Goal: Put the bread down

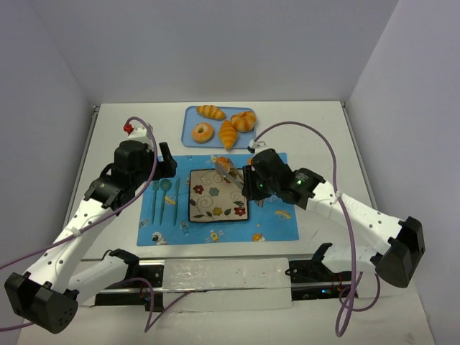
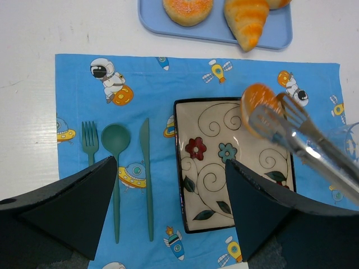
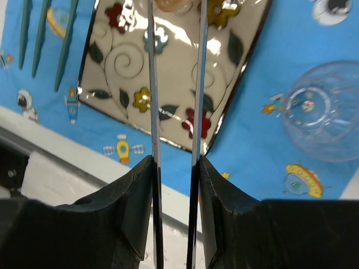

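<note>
Bread (image 2: 257, 102) at tips of tongs (image 2: 293, 133); right jaws clamp tongs.

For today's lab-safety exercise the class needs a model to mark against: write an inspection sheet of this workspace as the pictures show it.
Surface: white table with a blue space-print placemat lying flat.
Job's things: bread held in metal tongs over the far right corner of the plate; not yet released.
Clutter: blue tray with four pastries behind the placemat; teal cutlery left of the plate; clear glass right of it.
Grippers: left gripper open, holding nothing; right gripper shut on the tongs.
Cables: purple cables loop from both arms.
Surroundings: plain white walls; nothing else seen.
</note>
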### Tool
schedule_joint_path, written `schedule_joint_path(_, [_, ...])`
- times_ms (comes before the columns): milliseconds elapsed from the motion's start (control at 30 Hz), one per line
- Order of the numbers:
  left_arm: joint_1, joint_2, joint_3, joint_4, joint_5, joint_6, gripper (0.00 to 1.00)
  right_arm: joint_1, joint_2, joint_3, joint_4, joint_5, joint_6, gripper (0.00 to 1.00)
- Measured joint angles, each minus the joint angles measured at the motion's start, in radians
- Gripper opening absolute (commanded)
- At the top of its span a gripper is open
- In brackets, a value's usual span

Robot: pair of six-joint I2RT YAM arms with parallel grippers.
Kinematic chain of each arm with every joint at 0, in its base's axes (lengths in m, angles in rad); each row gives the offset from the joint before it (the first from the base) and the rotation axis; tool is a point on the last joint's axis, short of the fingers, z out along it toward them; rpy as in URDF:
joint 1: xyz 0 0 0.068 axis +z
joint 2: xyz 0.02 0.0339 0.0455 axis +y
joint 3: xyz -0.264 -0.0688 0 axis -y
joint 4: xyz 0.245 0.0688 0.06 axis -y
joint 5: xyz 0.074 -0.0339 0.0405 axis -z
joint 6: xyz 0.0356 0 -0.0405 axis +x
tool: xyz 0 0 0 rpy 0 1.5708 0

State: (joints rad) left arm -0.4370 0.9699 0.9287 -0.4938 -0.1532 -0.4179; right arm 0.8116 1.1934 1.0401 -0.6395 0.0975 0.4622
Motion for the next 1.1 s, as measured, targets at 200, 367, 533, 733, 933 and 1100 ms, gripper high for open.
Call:
schedule_joint_path(200, [0.000, 0.001, 0.000, 0.000, 0.000, 0.000, 0.88, 0.089, -0.007, -0.077, 0.004, -0.013, 0.038, 0.01])
schedule_joint_path(367, [0.000, 0.004, 0.000, 0.000, 0.000, 0.000, 0.88, 0.138, -0.006, -0.101, 0.008, -0.011, 0.063, 0.08])
schedule_joint_path(533, [0.000, 0.006, 0.000, 0.000, 0.000, 0.000, 0.88, 0.156, -0.005, -0.101, 0.012, -0.001, 0.076, 0.24])
schedule_joint_path(733, [0.000, 0.008, 0.000, 0.000, 0.000, 0.000, 0.88, 0.162, -0.005, -0.101, 0.011, 0.016, 0.080, 0.41])
schedule_joint_path(933, [0.000, 0.011, 0.000, 0.000, 0.000, 0.000, 0.88, 0.164, -0.005, -0.101, 0.006, 0.026, 0.080, 0.48])
schedule_joint_path(1100, [0.000, 0.012, 0.000, 0.000, 0.000, 0.000, 0.88, 0.167, -0.005, -0.100, 0.001, 0.031, 0.080, 0.51])
